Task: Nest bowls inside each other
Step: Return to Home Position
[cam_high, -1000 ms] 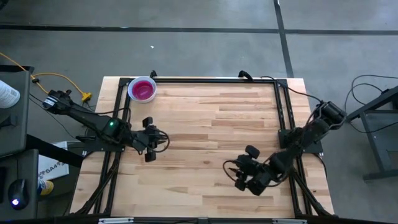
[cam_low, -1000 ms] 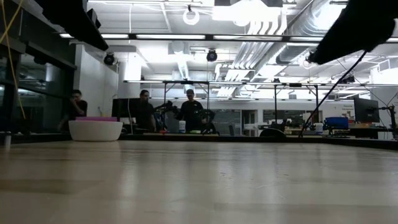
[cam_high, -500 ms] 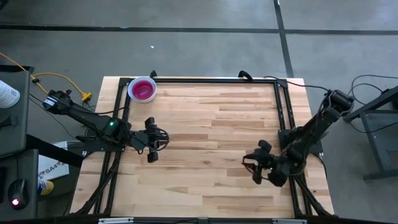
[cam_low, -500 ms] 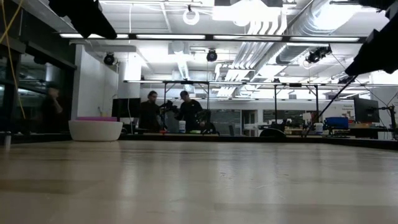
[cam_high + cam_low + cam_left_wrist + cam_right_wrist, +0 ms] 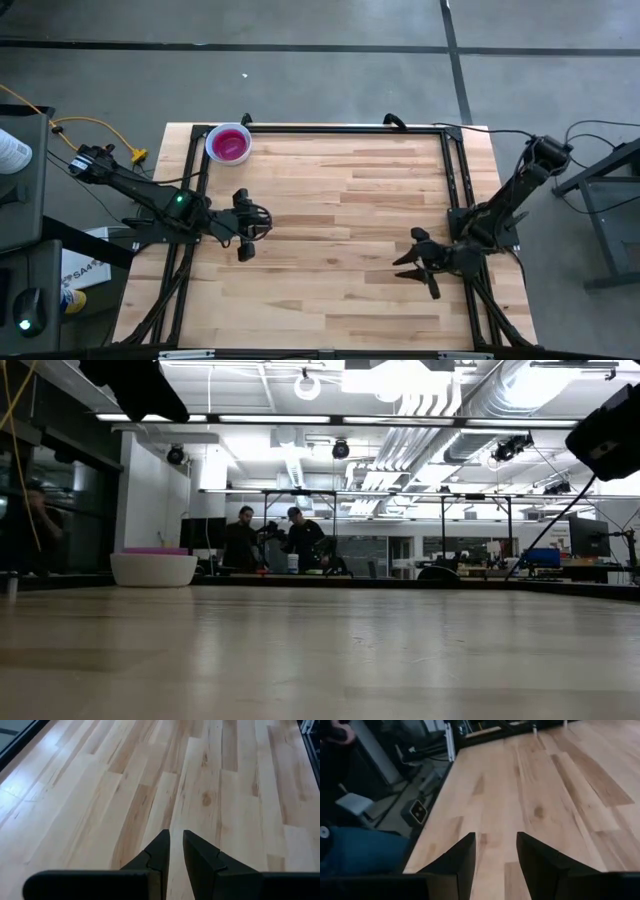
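While the right arm (image 5: pixel 497 213) is folding back toward its mount, I am watching its jaws hanging released and empty over bare desk (image 5: pixel 535 780), closer to the desk's edge than a second ago. The left arm (image 5: pixel 178 205) is hardly shifting; its jaws are pinched almost together on nothing. I am reading that retreat as the nesting being finished, with only the parking left to do. The bowls (image 5: pixel 229 144) are sitting as one stack well apart from the left jaws, off to their side toward the far corner. They are farther still from the right jaws, clear across the desk. From above I am seeing only the purple bowl (image 5: pixel 230 147) inside a pale rim. The low view is giving me the white bowl (image 5: pixel 153 571) underneath with a purple edge peeping over, the other colours hidden. Neither wrist view is catching the stack. Beyond it, people (image 5: pixel 300 540) are standing in the room.
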You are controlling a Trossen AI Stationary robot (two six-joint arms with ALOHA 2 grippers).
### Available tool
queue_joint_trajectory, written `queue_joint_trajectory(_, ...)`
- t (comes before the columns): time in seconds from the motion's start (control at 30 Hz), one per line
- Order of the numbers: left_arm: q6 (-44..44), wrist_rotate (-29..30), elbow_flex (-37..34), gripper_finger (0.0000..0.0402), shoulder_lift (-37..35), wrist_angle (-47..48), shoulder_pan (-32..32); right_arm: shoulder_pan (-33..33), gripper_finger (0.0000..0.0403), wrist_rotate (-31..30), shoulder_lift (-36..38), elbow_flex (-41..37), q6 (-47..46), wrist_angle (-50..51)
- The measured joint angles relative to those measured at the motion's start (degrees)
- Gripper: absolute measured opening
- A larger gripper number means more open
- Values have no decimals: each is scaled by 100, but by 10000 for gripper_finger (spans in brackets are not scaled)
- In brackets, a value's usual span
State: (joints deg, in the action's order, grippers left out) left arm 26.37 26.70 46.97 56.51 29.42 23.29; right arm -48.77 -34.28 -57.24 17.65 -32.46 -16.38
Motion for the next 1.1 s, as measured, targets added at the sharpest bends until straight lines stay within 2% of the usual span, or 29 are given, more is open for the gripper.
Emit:
queue_joint_trajectory(0.23,93,-11,1,54,0,-1,0,0,136,147,295,-586,143,-788)
queue_joint_trajectory(0.53,98,8,1,54,0,-1,0,1,136,297,353,-829,576,-1082)
queue_joint_trajectory(0.83,105,45,-1,54,0,-20,-2,7,136,299,840,-1691,587,-2387)
queue_joint_trajectory(1.1,103,52,0,54,0,-21,-2,4,136,442,1121,-1716,1089,-2281)
